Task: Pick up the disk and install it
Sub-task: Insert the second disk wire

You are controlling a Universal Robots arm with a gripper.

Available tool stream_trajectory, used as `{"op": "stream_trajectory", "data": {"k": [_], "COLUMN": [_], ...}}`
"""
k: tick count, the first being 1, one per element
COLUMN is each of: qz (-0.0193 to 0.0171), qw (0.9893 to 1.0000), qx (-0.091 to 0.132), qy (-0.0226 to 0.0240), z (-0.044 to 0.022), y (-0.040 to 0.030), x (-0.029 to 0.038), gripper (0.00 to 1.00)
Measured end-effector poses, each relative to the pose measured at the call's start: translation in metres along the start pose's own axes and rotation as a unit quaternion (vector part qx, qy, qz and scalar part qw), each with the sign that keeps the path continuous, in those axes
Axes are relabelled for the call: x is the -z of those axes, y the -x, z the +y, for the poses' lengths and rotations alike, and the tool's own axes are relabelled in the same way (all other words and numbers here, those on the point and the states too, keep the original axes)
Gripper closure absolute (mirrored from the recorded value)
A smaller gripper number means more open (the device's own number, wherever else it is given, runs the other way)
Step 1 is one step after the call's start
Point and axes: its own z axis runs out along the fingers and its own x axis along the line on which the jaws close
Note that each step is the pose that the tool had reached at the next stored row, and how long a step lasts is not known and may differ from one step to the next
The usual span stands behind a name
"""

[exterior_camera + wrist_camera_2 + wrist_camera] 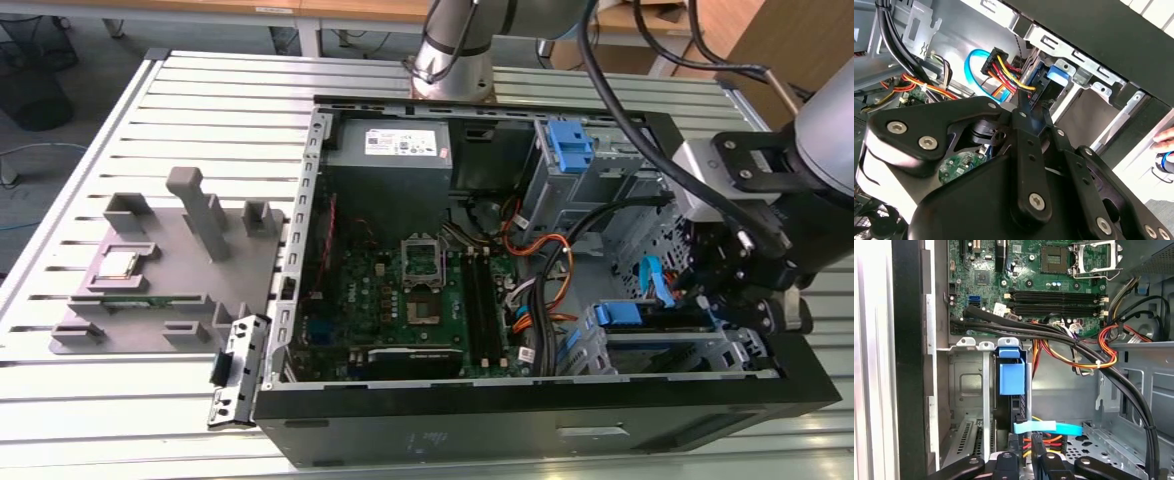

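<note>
Gripper (727, 290) is down inside the computer case (534, 420) at the exterior view's right, over the drive cage. The disk (1013, 405) stands on edge in its bay, straight ahead of the jaws, long axis running into the bay. The jaws are not clenched.

Gripper (742, 290): hanging over the computer case (534, 420), inside its drive cage (667, 345).
Disk (1010, 390): sitting in the cage just ahead of the gripper.
Motherboard (1054, 275): lying beyond the disk.
</note>
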Motion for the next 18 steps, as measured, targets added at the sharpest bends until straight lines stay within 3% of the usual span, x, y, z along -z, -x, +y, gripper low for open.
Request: {"op": "stream_trajectory", "data": {"k": [7, 18], "qz": [0.0001, 0.0001], "qw": [1.0, 1.0], "qx": [0.0, 0.0], "qy": [0.0001, 0.0001], "z": [-0.0074, -0.0075], "y": [0.0028, 0.0025], "x": [-0.0014, -0.0054], "gripper": [0.75, 0.75]}}
